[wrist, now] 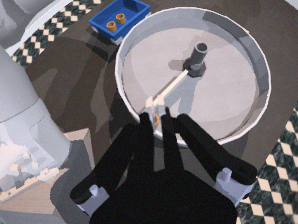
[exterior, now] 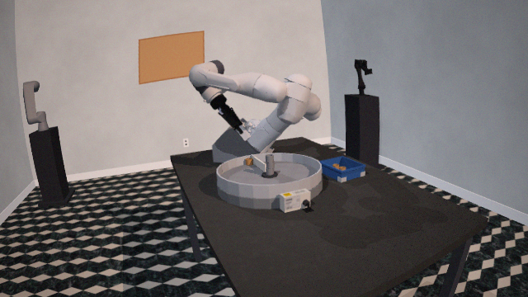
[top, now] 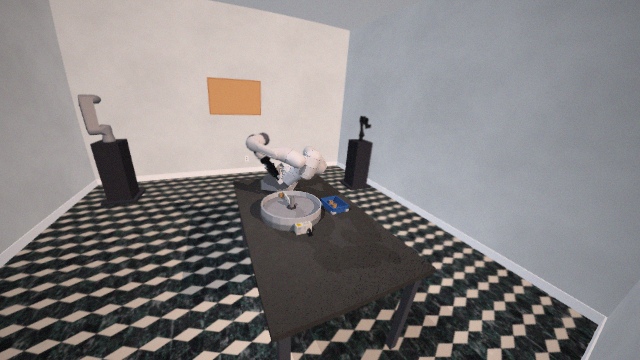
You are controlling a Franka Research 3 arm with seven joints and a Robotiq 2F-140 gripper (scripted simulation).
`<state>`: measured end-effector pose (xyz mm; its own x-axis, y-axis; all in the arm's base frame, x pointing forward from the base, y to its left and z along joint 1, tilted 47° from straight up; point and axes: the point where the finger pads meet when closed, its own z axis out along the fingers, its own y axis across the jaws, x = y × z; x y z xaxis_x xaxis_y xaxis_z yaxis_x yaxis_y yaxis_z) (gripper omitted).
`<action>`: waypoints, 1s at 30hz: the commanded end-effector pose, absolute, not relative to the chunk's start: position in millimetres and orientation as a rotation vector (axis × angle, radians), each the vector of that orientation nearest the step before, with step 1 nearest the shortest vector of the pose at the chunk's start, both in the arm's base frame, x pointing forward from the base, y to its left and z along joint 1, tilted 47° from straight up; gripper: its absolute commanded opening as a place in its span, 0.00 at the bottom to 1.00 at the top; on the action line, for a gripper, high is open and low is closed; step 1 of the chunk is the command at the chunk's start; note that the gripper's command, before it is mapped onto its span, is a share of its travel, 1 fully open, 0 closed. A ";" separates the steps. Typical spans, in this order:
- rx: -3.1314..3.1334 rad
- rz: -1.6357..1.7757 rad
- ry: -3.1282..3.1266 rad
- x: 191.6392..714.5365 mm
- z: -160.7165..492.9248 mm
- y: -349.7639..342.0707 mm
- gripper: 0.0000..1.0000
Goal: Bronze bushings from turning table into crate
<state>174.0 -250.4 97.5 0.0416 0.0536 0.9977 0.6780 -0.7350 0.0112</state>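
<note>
"What is the hand [top: 281,181] [exterior: 247,136] [wrist: 156,103] doing?"

"Its fingers are open, pinching nothing, and it is hanging over the near rim in the wrist view."

"And the bushings?"

"Two bronze ones [top: 332,204] [exterior: 339,167] [wrist: 116,22] are lying in the blue crate [top: 342,200] [exterior: 355,166] [wrist: 131,31], upper left in the wrist view. Another bushing [top: 281,195] [exterior: 249,161] [wrist: 157,120], orange-brown, is sitting inside the turning table [top: 280,220] [exterior: 247,195] [wrist: 266,65], by the thin bar [exterior: 259,162] [wrist: 172,86]. I am not making out any steel ones."

"What could be going wrong?"

"The fingers are partly hiding that bushing, so a low move could be knocking it along. The bar could be blocking the grasp, or pushing the piece if the table is turning. Dropping it from high up could be leaving it rolling in the crate."

"And around it?"

"A dark surface [top: 340,280] [exterior: 371,231] [wrist: 60,75] is carrying everything, mottled with shadow. Checkered flooring is filling the lower left of the exterior view, and an orange panel [top: 234,96] [exterior: 171,58] is hanging upper left on the pale wall."
</note>
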 end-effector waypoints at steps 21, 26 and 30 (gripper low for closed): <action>-1.861 -1.648 -0.551 172.6 100.0 -249.3 0.06; -1.861 -1.648 -0.551 172.6 100.0 -249.3 0.06; -1.861 -1.648 -0.551 172.6 100.0 -249.3 0.06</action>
<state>172.9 -249.4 99.6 0.1382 -0.0638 0.9883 0.6561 -0.7417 -0.1396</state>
